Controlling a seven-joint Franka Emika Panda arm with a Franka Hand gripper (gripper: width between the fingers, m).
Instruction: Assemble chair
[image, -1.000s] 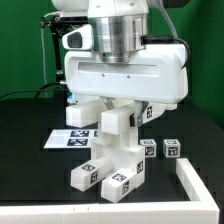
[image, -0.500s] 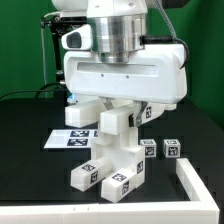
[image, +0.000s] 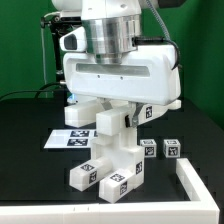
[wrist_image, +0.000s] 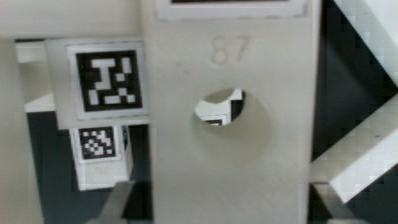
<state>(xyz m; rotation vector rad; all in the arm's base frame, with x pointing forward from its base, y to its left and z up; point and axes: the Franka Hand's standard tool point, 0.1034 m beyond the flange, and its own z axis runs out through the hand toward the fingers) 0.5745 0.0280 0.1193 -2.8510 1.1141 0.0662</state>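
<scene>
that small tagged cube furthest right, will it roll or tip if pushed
The cube probably slides rather than rolls, since its faces look flat. It has a squat shape, so tipping seems unlikely. It is small and plastic-looking, so likely light and stiff.

The setting is a robotics laboratory test cell. Indicators: a matte black worktop (image: 25, 150) in front of a plain green backdrop (image: 200, 40); a fixed marker board (image: 72, 138) printed with square tags; white parts (image: 172, 149) carrying similar black-and-white tags; a robot arm (image: 110, 40) with exposed cabling (image: 45, 45).
</scene>
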